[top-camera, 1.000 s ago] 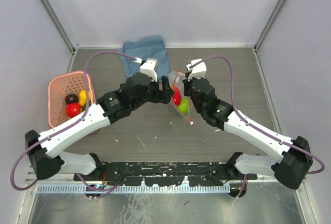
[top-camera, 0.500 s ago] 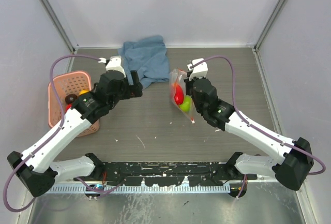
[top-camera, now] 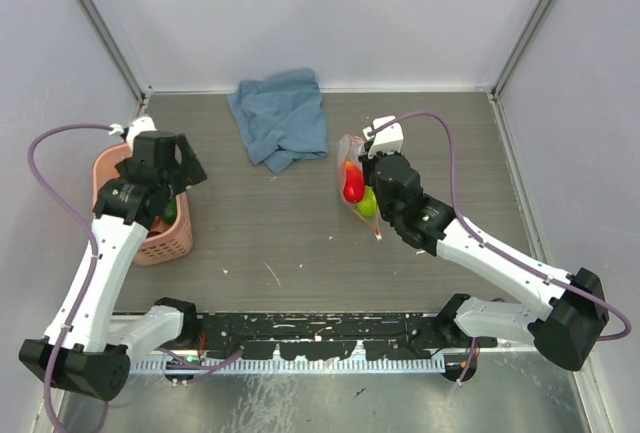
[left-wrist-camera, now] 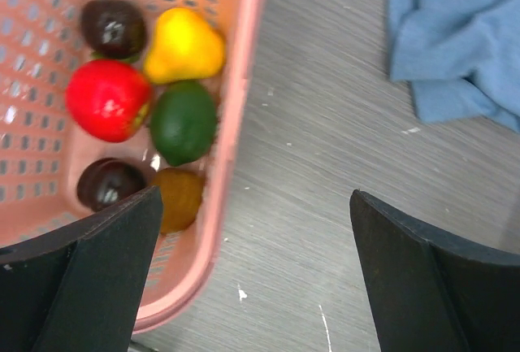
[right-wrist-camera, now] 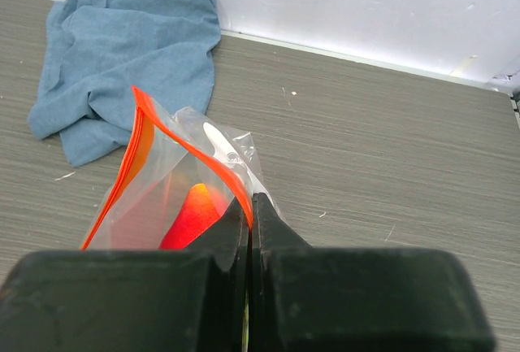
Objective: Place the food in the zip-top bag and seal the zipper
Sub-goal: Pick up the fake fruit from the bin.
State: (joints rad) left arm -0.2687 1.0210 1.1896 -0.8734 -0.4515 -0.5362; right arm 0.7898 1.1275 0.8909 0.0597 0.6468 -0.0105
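The left arm (top-camera: 95, 273) rises along the left side of the top view, its wrist bent over at the upper left. The left gripper (left-wrist-camera: 256, 206) points downward, jaws spread wide, one finger in each bottom corner of its wrist view. The right arm (top-camera: 490, 258) stretches from the lower right toward the centre. The right gripper (right-wrist-camera: 250, 202) has its fingers pressed together on the edge of the bag (right-wrist-camera: 175, 177).

Robotics lab test cell. Grey wood-grain tabletop (top-camera: 300, 238) boxed in by plain pale panel walls (top-camera: 320, 13) with bare metal corner posts (top-camera: 100, 23). White-and-black left robot arm (top-camera: 103, 258) and right robot arm (top-camera: 490, 253) bolted to a black perforated mounting rail (top-camera: 320, 328) at the near edge, trailing purple cables (top-camera: 447, 158). Glossy plastic toy fruits (left-wrist-camera: 106, 100) in a pink lattice plastic basket (left-wrist-camera: 244, 84).
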